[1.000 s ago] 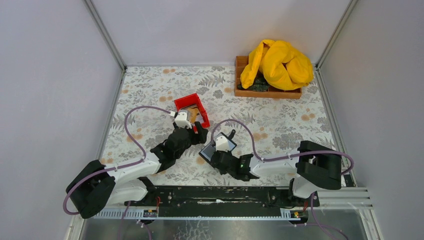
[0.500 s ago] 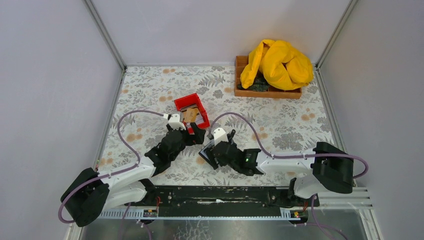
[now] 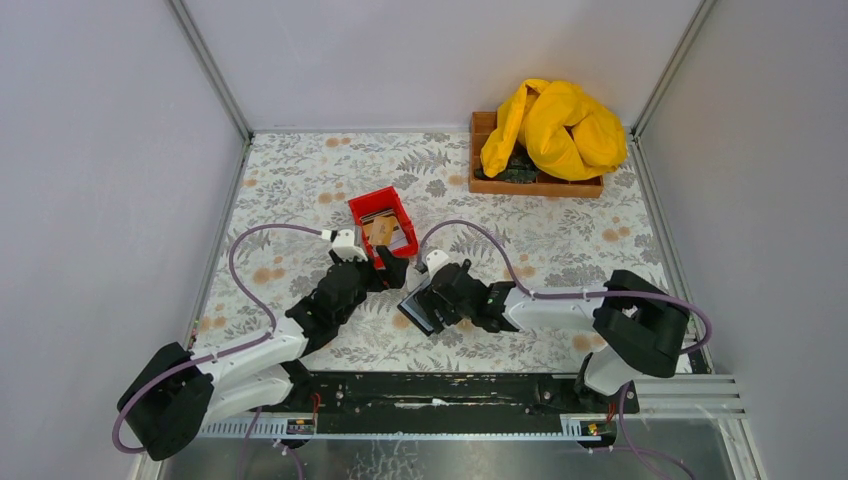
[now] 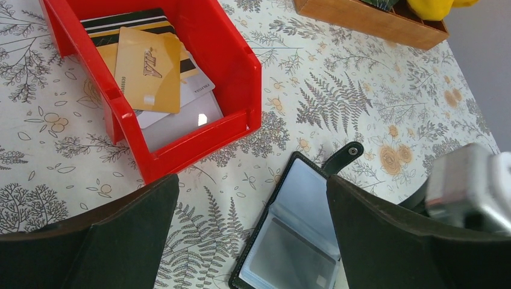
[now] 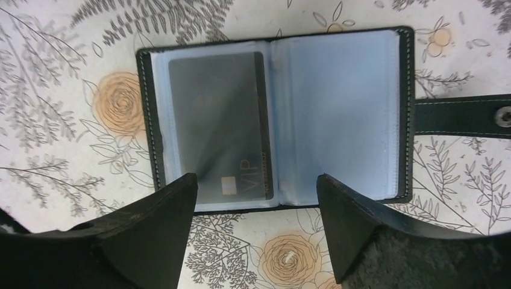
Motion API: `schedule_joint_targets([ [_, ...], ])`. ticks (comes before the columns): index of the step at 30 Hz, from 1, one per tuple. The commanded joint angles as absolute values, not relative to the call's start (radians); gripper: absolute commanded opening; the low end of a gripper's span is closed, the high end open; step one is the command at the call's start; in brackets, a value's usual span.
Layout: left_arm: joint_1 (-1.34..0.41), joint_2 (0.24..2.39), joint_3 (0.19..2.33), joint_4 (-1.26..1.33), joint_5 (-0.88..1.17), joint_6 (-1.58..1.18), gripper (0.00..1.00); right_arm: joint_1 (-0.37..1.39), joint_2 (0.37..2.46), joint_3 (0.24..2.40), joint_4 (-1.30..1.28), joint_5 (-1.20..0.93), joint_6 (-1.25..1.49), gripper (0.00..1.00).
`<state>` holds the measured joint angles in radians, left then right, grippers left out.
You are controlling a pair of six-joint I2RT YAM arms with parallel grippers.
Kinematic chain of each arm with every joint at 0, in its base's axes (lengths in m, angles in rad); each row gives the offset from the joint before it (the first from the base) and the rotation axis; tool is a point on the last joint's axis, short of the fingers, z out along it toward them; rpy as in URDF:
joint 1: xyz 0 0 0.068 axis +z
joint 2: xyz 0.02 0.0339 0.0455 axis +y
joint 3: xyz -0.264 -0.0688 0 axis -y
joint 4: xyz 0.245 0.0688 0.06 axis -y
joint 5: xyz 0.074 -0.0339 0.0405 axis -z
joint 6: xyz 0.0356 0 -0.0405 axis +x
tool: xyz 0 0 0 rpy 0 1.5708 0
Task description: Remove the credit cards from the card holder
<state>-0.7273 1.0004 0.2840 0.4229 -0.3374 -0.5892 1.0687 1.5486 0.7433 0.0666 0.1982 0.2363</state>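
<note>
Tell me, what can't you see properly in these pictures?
- Top view: yellow cloth covers the tray; what's under it is hidden.
- Left wrist: gold card overlaps the cards beneath in the bin; their count is unclear.
- Left wrist: holder is cut off below by the bottom edge.
- Right wrist: anything behind the grey card is hidden.

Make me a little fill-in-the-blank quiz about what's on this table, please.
The gold card lies on top of other cards in the ____ bin. The card holder lies ____ on the table, one dark card showing in a sleeve. The left claw and the right claw both hold ____. The wooden tray carries a ____ cloth.
Missing words: red; open; nothing; yellow.
</note>
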Motion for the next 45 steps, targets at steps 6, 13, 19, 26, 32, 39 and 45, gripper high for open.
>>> schedule_joint_targets([
  [6,-0.721,1.020,0.293,0.491,-0.341,-0.571,1.00,1.072,1.605,0.777,0.124,0.139,0.172,0.79],
  [13,-0.718,1.055,0.306,0.490,-0.326,-0.571,1.00,1.077,1.594,0.772,0.143,0.125,0.168,0.78],
  [19,-0.718,1.073,0.313,0.492,-0.314,-0.569,1.00,1.095,1.551,0.776,0.147,0.133,0.149,0.78],
  [26,-0.715,1.059,0.309,0.487,-0.322,-0.569,1.00,1.113,1.548,0.788,0.135,0.123,0.156,0.77],
  [32,-0.715,1.058,0.310,0.482,-0.324,-0.570,1.00,1.125,1.588,0.830,0.117,0.142,0.146,0.80],
  [39,-0.713,1.047,0.308,0.476,-0.330,-0.569,1.00,1.126,1.627,0.844,0.115,0.170,0.146,0.79],
  [45,-0.714,1.049,0.310,0.476,-0.327,-0.569,1.00,1.125,1.655,0.845,0.119,0.181,0.149,0.77],
])
